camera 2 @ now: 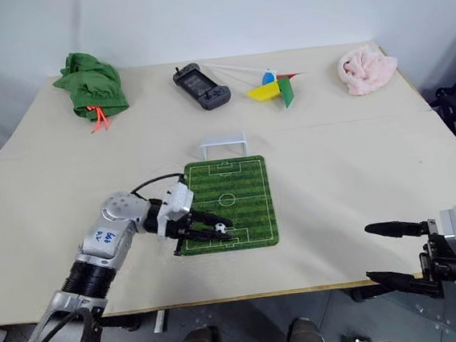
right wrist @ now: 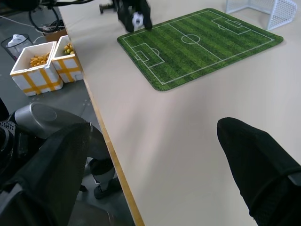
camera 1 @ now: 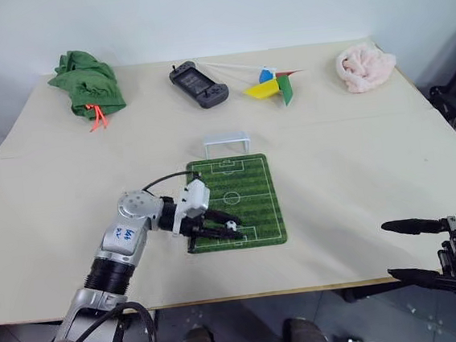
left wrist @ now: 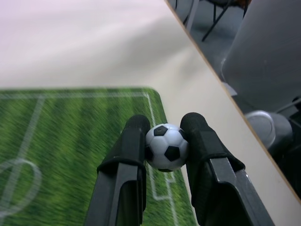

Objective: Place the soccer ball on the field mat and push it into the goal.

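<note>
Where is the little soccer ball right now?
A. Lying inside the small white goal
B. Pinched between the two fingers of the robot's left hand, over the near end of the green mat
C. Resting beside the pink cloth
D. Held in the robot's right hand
B: the soccer ball sits clamped between the left hand's black fingers above the field mat; the goal stands empty.

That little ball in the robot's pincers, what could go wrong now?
The soccer ball is pinched only at the tips of the left gripper, so it could slip out. It hangs over the near end of the field mat, close to the table edge; released carelessly, it might roll off. The goal sits at the far end.
</note>
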You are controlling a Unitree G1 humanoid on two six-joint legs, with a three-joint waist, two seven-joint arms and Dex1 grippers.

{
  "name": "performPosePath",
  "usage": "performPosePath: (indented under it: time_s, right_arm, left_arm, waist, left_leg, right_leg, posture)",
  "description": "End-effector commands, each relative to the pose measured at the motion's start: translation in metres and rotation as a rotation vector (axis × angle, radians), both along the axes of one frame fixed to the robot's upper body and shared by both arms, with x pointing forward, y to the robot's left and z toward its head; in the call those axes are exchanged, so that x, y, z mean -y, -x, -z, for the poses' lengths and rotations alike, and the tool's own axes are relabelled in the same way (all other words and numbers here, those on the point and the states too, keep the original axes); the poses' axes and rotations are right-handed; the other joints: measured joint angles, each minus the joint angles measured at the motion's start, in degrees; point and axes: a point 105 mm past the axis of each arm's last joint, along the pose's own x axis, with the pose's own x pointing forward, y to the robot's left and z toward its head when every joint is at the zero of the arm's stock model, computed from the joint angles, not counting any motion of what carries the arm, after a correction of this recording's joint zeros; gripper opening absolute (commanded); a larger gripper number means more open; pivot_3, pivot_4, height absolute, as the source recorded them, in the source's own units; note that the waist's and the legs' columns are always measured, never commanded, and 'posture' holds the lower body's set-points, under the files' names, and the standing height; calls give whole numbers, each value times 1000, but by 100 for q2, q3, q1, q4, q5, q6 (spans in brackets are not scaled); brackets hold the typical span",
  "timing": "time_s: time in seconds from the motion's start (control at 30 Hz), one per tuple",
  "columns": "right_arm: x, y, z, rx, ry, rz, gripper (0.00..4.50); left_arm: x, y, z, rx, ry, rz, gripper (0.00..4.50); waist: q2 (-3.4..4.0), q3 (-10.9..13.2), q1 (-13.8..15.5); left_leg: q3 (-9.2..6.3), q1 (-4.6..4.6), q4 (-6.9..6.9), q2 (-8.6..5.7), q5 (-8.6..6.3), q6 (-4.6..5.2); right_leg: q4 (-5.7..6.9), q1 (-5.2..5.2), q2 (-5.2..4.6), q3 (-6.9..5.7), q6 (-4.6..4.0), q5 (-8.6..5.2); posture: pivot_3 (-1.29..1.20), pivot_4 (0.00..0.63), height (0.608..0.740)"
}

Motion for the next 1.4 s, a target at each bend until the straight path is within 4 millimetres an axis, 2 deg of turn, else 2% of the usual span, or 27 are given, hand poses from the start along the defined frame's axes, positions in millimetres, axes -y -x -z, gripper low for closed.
performPosePath:
  time_s: [0.03,0.47,0.93,1.0,1.03,1.33,1.4]
  right_arm:
    - [-3,4,-6,22,9,-57,4500]
    - [-8,5,-7,21,4,-42,4500]
    - [-4,2,-10,32,17,-17,4500]
    - [-4,0,-10,34,17,-14,4500]
    - [-4,-1,-10,36,18,-14,4500]
    - [-2,-8,-12,45,26,-11,4500]
    - [-2,-9,-12,45,28,-11,4500]
  left_arm:
    - [5,-2,5,43,-25,-2,876]
    - [17,-12,23,95,-54,-54,876]
    - [12,-9,30,79,-76,-66,876]
    - [10,-8,30,77,-76,-69,1599]
    - [10,-8,30,78,-77,-70,1793]
    - [7,-10,24,104,-67,-76,4478]
    - [7,-9,22,112,-62,-74,4478]
  waist:
    - [0,0,11]
    - [0,0,22]
    - [0,0,31]
    - [0,0,23]
    - [1,0,21]
    - [1,-1,16]
    - [1,-1,13]
  left_leg:
    - [1,-4,3,0,-1,3]
    - [6,-9,4,0,-5,9]
    - [8,-9,5,0,-6,10]
    - [8,-8,5,0,-6,10]
    - [8,-8,4,0,-6,10]
    - [9,-7,12,0,-6,11]
    - [10,-6,12,0,-6,11]
  right_leg:
    - [-8,0,0,0,1,6]
    - [-24,0,0,0,8,15]
    - [-24,1,0,2,8,16]
    - [-24,1,0,2,8,16]
    - [-24,1,0,2,8,16]
    - [-24,4,0,4,8,21]
    - [-23,4,0,5,8,21]
  posture:
    - [0,150,740]
    - [0,150,740]
    - [0,150,740]
    - [0,150,740]
    - [0,150,740]
    - [0,150,740]
    - [0,150,740]
